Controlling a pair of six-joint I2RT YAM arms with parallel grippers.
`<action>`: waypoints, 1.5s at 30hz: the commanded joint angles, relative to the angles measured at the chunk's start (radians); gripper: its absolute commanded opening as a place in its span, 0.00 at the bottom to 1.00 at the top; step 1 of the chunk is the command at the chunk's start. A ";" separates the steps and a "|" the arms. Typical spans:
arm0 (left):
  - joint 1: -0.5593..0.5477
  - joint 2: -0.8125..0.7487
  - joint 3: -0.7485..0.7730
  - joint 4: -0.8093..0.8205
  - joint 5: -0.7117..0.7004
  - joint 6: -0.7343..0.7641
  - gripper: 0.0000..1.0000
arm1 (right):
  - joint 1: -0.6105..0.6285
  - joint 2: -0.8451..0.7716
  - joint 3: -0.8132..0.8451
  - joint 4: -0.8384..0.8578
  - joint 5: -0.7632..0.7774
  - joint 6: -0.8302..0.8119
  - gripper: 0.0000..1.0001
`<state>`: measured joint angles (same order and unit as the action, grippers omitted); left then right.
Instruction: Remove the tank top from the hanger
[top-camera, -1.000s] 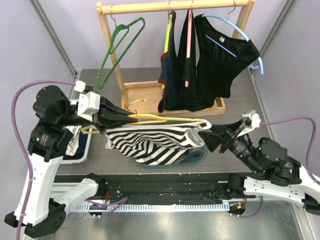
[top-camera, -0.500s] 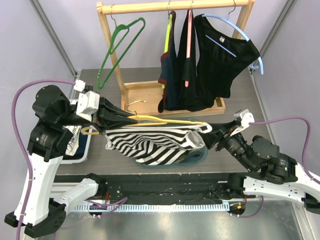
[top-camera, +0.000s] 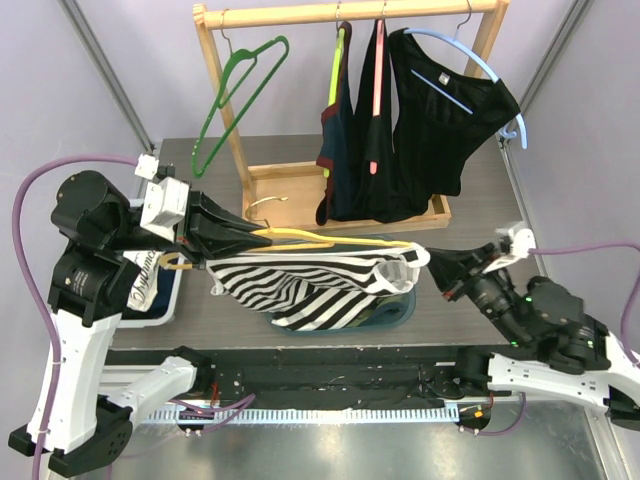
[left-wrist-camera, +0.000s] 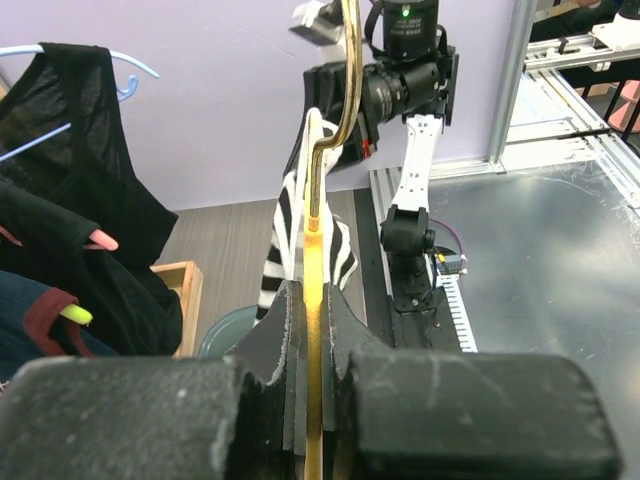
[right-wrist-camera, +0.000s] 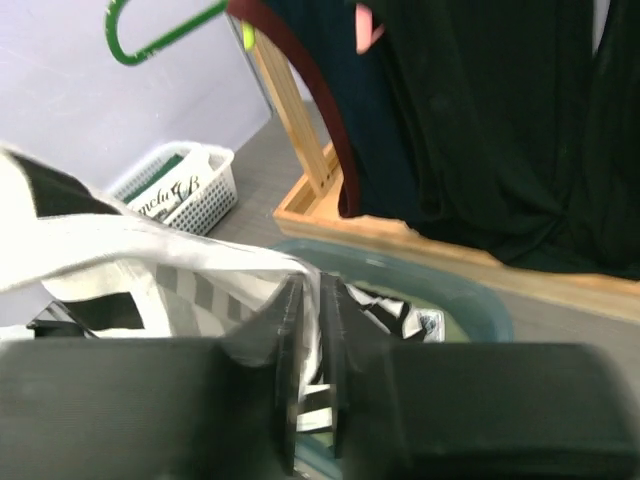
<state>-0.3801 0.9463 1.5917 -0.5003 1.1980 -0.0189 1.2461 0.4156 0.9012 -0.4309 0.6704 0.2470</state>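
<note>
Clamped the yellow hanger in the left fingers, striped tank top draped on it above the counter. Pinched its white edge with the right fingers, pressed nearly together.

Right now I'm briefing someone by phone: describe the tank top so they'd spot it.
From the wooden rack at the table's back, come forward to the yellow hanger in the left tool. The tank top on it is black-and-white striped; the rack's garments are dark.
</note>
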 joint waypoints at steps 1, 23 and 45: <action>0.007 -0.009 0.024 0.077 0.021 -0.016 0.00 | -0.001 -0.072 0.047 -0.009 -0.079 0.003 0.32; 0.014 -0.017 0.014 0.091 0.026 -0.027 0.00 | -0.002 0.089 0.116 -0.095 -0.244 -0.107 0.50; 0.014 -0.024 -0.004 0.101 0.028 -0.036 0.00 | -0.001 0.138 0.153 0.037 -0.285 -0.201 0.49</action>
<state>-0.3706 0.9386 1.5871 -0.4614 1.2156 -0.0448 1.2453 0.5331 1.0061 -0.4576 0.4603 0.0612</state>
